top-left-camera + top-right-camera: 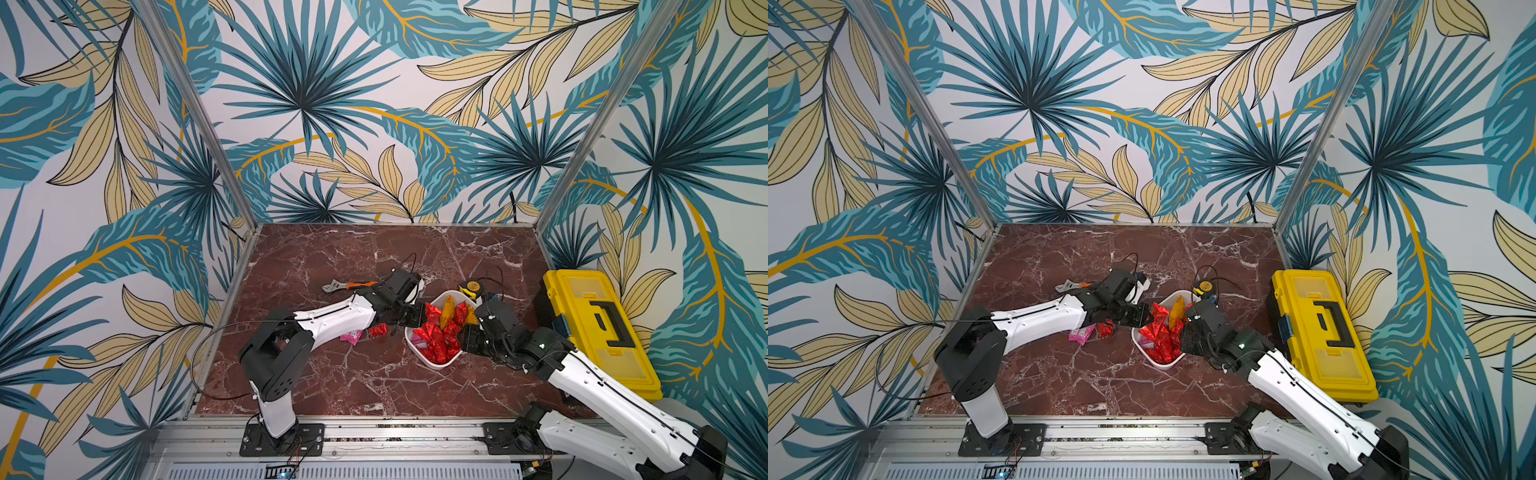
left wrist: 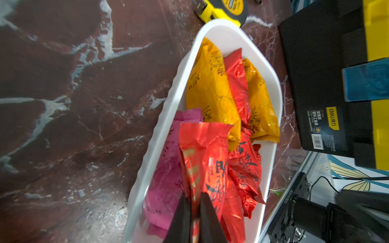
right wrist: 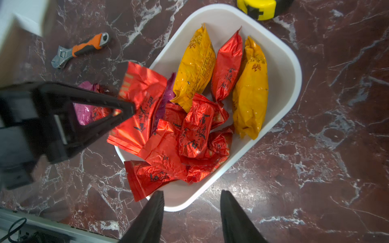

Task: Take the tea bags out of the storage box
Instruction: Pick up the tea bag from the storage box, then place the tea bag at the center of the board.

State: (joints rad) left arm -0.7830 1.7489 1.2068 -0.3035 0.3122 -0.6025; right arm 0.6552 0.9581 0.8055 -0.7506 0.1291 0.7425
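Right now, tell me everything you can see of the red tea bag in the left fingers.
The red bag is a shiny, crinkly foil sachet with black characters and gold stripes at one sealed end. The left fingers are shut on its edge. It is tilted up, overhanging the box rim, a pink bag beside it.

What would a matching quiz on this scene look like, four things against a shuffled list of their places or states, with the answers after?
Things:
1. left pincer
2. right pincer
3. wrench
4. yellow-orange tea bags

Places or states:
A. inside the storage box
B. open, holding nothing
C. shut on a red tea bag
D. on the table, outside the box

Pairs: 1-C, 2-B, 3-D, 4-A
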